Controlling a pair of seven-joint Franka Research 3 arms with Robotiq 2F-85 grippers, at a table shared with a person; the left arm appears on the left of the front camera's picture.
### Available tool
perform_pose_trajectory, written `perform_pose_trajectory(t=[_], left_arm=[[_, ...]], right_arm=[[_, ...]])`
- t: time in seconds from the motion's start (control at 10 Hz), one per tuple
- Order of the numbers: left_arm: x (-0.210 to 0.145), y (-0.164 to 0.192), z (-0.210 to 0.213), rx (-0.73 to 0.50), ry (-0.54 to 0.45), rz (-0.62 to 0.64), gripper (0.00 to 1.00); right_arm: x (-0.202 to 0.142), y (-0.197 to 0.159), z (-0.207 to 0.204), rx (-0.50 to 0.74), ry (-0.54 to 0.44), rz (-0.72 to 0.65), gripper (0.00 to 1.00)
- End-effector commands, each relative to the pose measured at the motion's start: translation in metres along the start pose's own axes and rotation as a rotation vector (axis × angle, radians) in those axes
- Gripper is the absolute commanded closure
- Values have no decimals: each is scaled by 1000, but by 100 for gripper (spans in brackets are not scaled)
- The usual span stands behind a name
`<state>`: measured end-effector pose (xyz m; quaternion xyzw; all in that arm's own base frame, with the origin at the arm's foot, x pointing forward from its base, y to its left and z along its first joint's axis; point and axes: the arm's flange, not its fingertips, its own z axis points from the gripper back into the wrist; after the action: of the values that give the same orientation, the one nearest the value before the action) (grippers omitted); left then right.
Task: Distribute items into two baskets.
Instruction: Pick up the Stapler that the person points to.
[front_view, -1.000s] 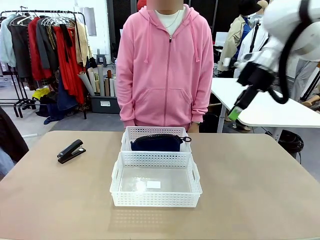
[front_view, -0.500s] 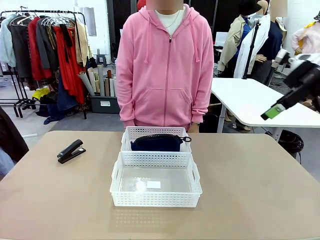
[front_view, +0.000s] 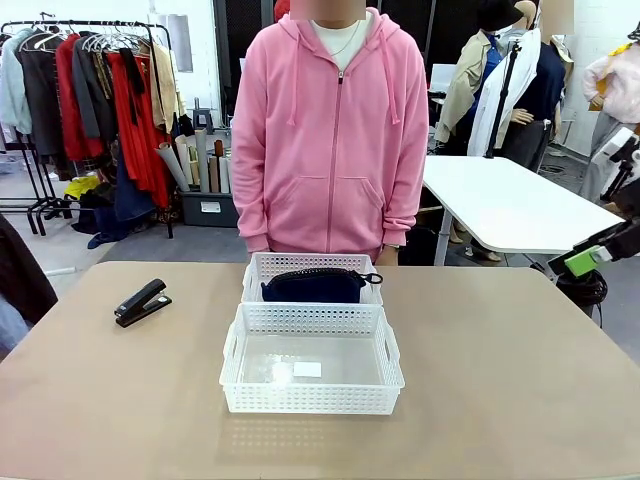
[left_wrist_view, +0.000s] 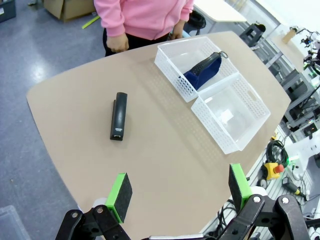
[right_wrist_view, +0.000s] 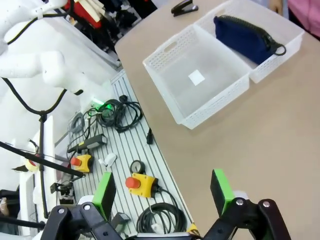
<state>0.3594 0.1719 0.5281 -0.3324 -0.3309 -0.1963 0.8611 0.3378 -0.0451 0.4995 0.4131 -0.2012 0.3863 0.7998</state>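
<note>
- Two white lattice baskets sit long side to long side in the middle of a tan table (front_view: 500, 380), closer to its far edge than its near one.
- One smaller basket (front_view: 312, 263) is at the far edge, just in front of a person (front_view: 330, 150) in a pink zip hoodie who stands there.
- One navy zippered pouch (front_view: 312, 286) lies inside the smaller basket and spans nearly its whole width, zip pull toward the table's right edge.
- One larger basket (front_view: 312, 400) sits on the robot's side of the smaller one; a small white label (front_view: 307, 369) shows on its floor.
- One black stapler (front_view: 142, 302) lies on the bare table near the left edge, level with the smaller basket and well apart from both baskets.
- Left gripper (left_wrist_view: 178, 190): high above the table, looking down across it at the stapler and baskets; jaws spread wide, green pads far apart.
- Right gripper (right_wrist_view: 162, 192): raised beyond the table's right edge, over cables and red stop buttons beside the table; jaws spread wide.
- One of its green pads (front_view: 582, 262) shows at the right border of the front view.
- Both of the person's hands hang at the hips, close to the far edge.
</note>
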Motion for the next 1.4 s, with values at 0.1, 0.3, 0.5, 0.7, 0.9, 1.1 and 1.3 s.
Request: perform_pose_trajectory(t=[0.1,0.3,0.5,0.7,0.9,1.1,1.3], left_arm=[[0,-1,0,-11,-22,-10,0],[0,-1,0,-11,-22,-10,0],[0,-1,0,-11,-22,-10,0],[0,-1,0,-11,-22,-10,0],[0,-1,0,-11,-22,-10,0],[0,-1,0,-11,-22,-10,0],[0,-1,0,-11,-22,-10,0]], right_arm=[[2,-3,0,0,-70,53,0],[-1,-1,1,3,-15,0,0],[-1,-1,1,3,-15,0,0],[-1,-1,1,3,-15,0,0],[-1,-1,1,3,-15,0,0],[-1,-1,1,3,-15,0,0],[-1,-1,1,3,-15,0,0]])
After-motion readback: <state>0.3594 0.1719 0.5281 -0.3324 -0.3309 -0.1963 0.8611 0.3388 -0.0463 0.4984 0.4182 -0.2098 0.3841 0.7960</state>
